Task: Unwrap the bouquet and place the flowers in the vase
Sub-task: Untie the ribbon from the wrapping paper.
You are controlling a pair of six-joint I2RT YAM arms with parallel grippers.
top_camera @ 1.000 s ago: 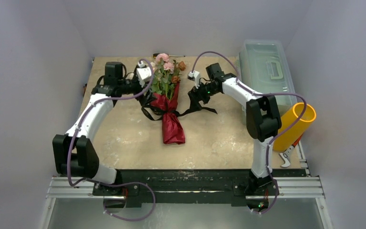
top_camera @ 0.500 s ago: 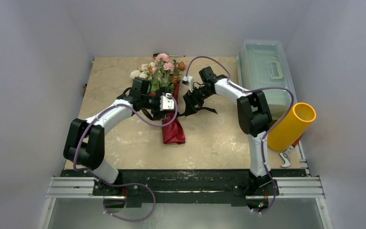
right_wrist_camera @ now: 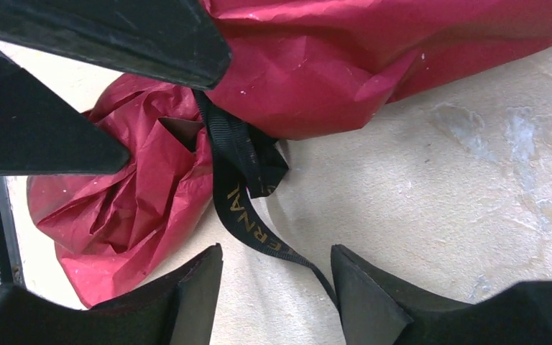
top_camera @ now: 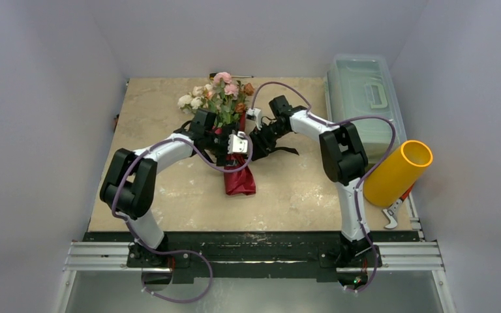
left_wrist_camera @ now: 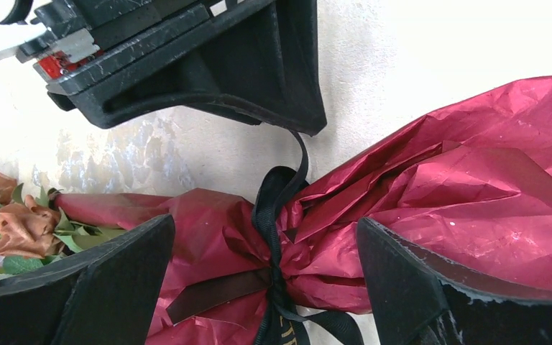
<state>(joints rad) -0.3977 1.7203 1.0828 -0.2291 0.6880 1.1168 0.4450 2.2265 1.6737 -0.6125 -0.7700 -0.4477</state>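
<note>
The bouquet (top_camera: 235, 140) lies in the middle of the table, its flowers (top_camera: 216, 94) pointing to the far side and its maroon paper (top_camera: 239, 180) toward me. A black ribbon (left_wrist_camera: 276, 237) ties its waist. My left gripper (top_camera: 232, 147) (left_wrist_camera: 266, 284) is open and straddles the tied waist, one finger on each side of the knot. My right gripper (top_camera: 261, 135) (right_wrist_camera: 277, 291) is open just right of the bouquet, with a loose ribbon tail (right_wrist_camera: 248, 212) running between its fingertips and brushing the right one. The yellow vase (top_camera: 398, 173) leans at the table's right edge.
A clear plastic box (top_camera: 365, 91) with a handle stands at the back right. A red-handled tool (top_camera: 391, 213) lies below the vase. A thin dark tool (top_camera: 231, 75) lies behind the flowers. Both grippers are close together over the bouquet.
My left arm has swung from left of the flowers to over the tied waist. My right gripper has shifted left onto the ribbon tail and its jaws have narrowed.
</note>
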